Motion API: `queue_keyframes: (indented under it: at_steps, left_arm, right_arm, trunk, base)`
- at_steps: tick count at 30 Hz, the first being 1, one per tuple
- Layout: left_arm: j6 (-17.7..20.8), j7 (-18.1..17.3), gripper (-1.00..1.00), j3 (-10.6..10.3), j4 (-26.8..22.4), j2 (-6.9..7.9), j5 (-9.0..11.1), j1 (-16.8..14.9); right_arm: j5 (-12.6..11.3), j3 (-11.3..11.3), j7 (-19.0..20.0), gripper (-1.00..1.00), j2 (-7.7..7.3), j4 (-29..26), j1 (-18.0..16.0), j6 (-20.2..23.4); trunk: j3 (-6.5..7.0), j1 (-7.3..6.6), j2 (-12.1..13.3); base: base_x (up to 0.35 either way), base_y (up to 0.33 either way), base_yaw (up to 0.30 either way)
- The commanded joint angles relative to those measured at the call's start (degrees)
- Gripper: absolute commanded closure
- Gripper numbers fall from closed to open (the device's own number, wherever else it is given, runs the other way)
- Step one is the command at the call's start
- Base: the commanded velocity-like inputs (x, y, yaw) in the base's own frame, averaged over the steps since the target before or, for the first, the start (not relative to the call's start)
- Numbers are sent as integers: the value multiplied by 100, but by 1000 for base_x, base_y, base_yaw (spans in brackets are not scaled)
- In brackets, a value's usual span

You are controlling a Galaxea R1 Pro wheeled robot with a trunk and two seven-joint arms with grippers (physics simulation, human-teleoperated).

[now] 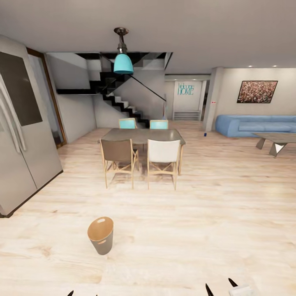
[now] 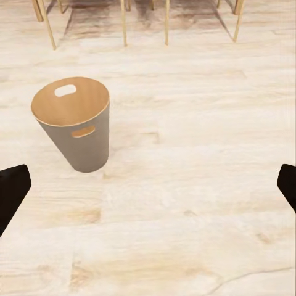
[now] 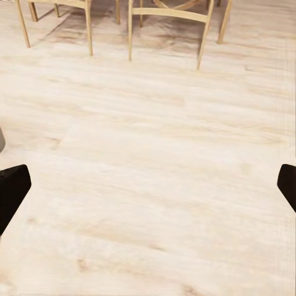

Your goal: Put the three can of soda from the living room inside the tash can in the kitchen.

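1 trash can (image 1: 100, 241) upright on open floor (image 1: 197, 230), near table (image 1: 142, 135).

You had the tash can (image 1: 100, 241) standing upright on the floor (image 1: 213, 213) just ahead, to your left. Beyond it stood the dining table (image 1: 142, 135) with 4 chairs (image 1: 118, 155), 2 on its near side, 2 behind. The fridge (image 1: 20, 135) stood at far left, the sofa (image 1: 255, 124) far right, the staircase (image 1: 119, 100) behind the table.
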Motion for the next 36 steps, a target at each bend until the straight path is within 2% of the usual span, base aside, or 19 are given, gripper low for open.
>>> queue_keyframes:
  at_steps: [1,10,26,36]
  left_arm:
    - [0,0,-100,0,5,0,-1,-1]
    - [6,7,-100,2,28,-1,-1,-6]
    - [7,7,-100,2,34,-1,-7,-7]
    - [23,10,-100,0,34,-1,-9,-12]
  right_arm:
    - [-1,5,-4,-100,5,0,0,0]
    - [-1,23,-31,-100,35,8,-5,1]
    - [-3,32,-38,-100,35,10,-9,1]
    - [-25,32,-31,-100,32,10,-10,1]
  trunk:
    - [0,0,0]
    - [5,0,0]
    - [73,0,0]
    - [78,0,0]
  base:
    - [284,155,0]
    - [244,202,41]
    - [224,224,192]
    - [189,263,22]
